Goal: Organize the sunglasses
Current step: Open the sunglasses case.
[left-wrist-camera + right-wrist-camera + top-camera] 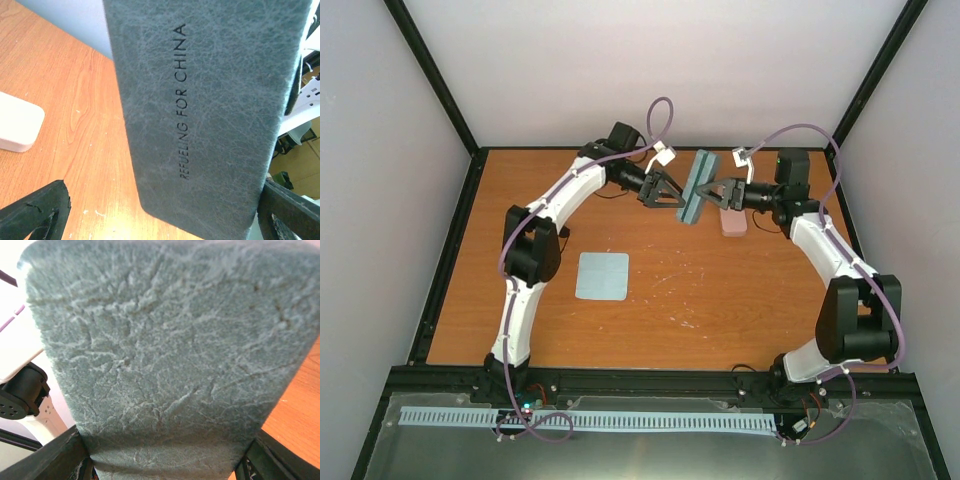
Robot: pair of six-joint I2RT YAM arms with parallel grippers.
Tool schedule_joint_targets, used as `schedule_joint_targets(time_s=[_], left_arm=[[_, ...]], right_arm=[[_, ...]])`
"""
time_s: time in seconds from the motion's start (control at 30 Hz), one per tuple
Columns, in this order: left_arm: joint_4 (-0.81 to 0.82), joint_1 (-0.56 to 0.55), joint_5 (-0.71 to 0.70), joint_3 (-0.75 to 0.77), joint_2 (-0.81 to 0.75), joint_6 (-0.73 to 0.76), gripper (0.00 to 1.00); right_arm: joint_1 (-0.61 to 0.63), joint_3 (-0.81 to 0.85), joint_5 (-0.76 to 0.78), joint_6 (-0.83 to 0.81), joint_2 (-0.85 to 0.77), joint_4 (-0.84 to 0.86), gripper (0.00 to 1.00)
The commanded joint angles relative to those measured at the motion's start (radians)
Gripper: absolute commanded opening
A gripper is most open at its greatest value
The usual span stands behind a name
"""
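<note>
A pair of sunglasses is partly in view on the table, beside my left arm's elbow. A blue-grey case [697,187] is held up on edge above the back of the table, between my two grippers. My right gripper [721,192] is shut on it; in the right wrist view the case [165,350] fills the frame and both fingers press its sides around the gripper [165,460]. My left gripper [671,192] is open against the case's other face; in the left wrist view the case [210,115] stands between the spread fingers of the gripper [162,205], with a gap on the left side.
A pink case [732,222] lies on the table under my right gripper; it also shows in the left wrist view [17,122]. A light-blue cloth [602,275] lies flat left of centre. Black frame posts and pale walls border the table [720,300].
</note>
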Motion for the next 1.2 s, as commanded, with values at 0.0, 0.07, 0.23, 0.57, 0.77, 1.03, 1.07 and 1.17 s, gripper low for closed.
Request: schedule_joint_targets(time_s=[0.0, 0.07, 0.23, 0.57, 0.77, 1.03, 1.07, 1.17], left_arm=[[0.033, 0.055, -0.154, 0.003, 0.065, 0.037, 1.0], [0.032, 0.059, -0.164, 0.003, 0.069, 0.043, 1.0], [0.035, 0.067, -0.191, 0.002, 0.072, 0.06, 0.99], [0.015, 0.116, -0.122, -0.018, 0.038, 0.062, 0.99], [0.124, 0.153, 0.067, -0.171, -0.116, -0.011, 0.99], [0.254, 0.137, 0.083, -0.269, -0.179, -0.13, 0.99], [0.254, 0.133, 0.08, -0.274, -0.178, -0.131, 0.99], [0.294, 0.115, 0.048, -0.309, -0.191, -0.155, 0.99]], right_arm=[[0.025, 0.037, -0.209, -0.021, -0.106, -0.062, 0.03], [0.025, 0.035, -0.212, -0.03, -0.113, -0.081, 0.03], [0.025, 0.036, -0.212, -0.087, -0.126, -0.17, 0.03], [-0.002, -0.001, -0.009, -0.115, -0.117, -0.221, 0.03], [-0.006, -0.042, 0.069, 0.106, -0.049, 0.09, 0.03], [0.008, -0.026, 0.052, 0.262, 0.014, 0.313, 0.03], [0.008, -0.029, 0.056, 0.275, 0.014, 0.332, 0.03], [0.009, -0.053, 0.068, 0.339, 0.007, 0.427, 0.03]])
